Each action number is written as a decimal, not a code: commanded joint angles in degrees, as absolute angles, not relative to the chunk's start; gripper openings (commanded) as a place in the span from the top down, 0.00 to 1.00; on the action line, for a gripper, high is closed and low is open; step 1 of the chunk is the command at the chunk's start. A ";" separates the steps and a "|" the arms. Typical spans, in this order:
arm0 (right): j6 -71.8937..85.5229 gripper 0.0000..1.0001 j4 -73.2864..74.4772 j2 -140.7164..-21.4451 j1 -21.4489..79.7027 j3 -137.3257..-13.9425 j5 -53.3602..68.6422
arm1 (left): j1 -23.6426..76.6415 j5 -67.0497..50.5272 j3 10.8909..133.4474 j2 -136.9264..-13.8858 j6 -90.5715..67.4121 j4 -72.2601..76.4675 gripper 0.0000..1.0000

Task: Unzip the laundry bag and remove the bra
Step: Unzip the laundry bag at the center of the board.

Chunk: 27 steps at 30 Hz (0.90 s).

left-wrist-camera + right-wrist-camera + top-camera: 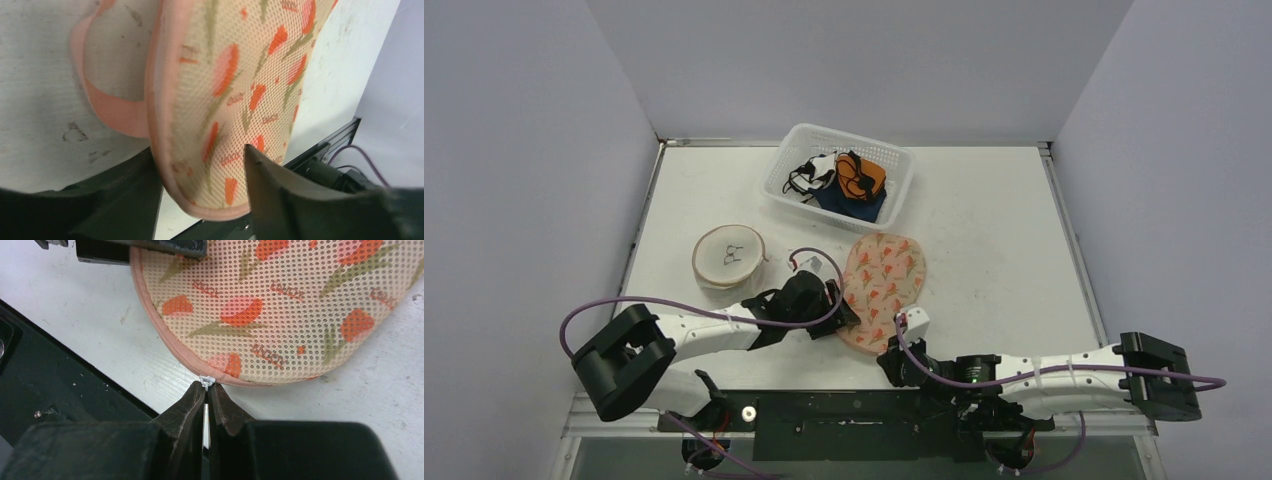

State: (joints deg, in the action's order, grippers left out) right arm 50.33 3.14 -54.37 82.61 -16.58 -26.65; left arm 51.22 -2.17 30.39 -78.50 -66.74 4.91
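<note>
The laundry bag [884, 282] is a domed mesh pouch with orange tulips and pink piping, lying at the table's near middle. My left gripper [844, 308] is open at its left edge, and in the left wrist view the bag [235, 90] fills the space between the gripper's [200, 150] two fingers. My right gripper [902, 330] sits at the bag's near rim. In the right wrist view it [206, 385] is shut on the small white zipper pull [206, 379], and the zipper line beside it looks closed. The bra is hidden inside the bag.
A white plastic basket [789, 170] at the back centre holds orange, navy and black-and-white garments. A round white pouch with a pinkish rim [729, 257] lies left of the bag. The black mounting rail [844, 410] runs along the near table edge, just below both grippers.
</note>
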 commanded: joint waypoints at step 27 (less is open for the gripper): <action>41.23 0.95 -12.28 -72.33 81.91 -29.52 -20.82 | 58.32 11.89 19.84 -61.17 -81.07 1.93 0.59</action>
State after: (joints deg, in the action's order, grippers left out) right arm 41.30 -9.85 -74.08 82.11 -28.25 -20.53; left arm 59.33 10.50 18.90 -59.24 -80.64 -0.62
